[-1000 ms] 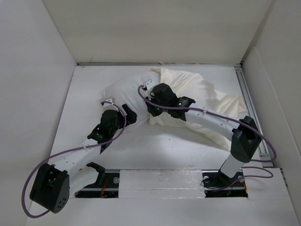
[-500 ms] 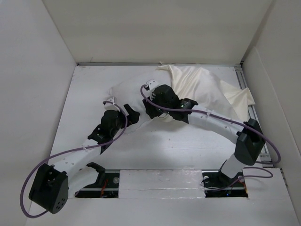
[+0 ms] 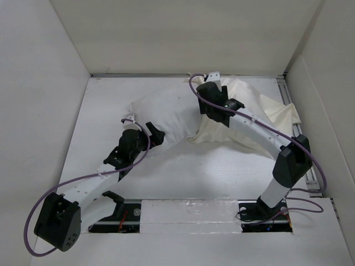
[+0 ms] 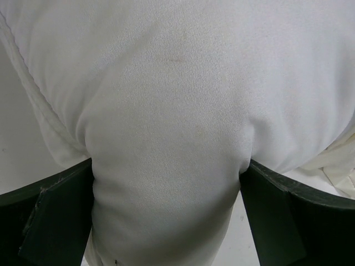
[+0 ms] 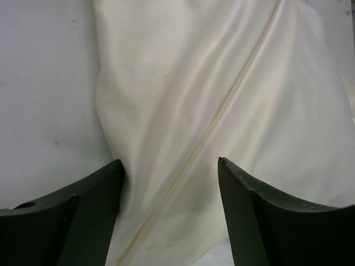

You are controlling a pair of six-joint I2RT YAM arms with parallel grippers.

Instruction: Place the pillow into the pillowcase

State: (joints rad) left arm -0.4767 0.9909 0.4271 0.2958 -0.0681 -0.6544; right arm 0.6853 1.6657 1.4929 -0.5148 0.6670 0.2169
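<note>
The plump white pillow (image 3: pixel 161 108) lies across the middle of the table, its right end under the cream pillowcase (image 3: pixel 249 108). My left gripper (image 3: pixel 153 134) sits at the pillow's near corner. In the left wrist view the pillow (image 4: pixel 172 94) bulges between the fingers of my left gripper (image 4: pixel 166 166), touching both, and the jaws stand wide. My right gripper (image 3: pixel 206 88) hovers over the pillowcase's far left part. Its wrist view shows my right gripper (image 5: pixel 169 166) open, with the seamed pillowcase cloth (image 5: pixel 222 94) below the gap.
White walls enclose the table on the left, back and right. A metal rail (image 3: pixel 289 108) runs along the right edge beside the pillowcase. The arm bases and their mounting bar (image 3: pixel 188 213) line the near edge.
My right gripper has opened, let go of the cloth, and moved from the pillow's middle toward the far side. More of the pillow shows. The left arm has stayed put.
</note>
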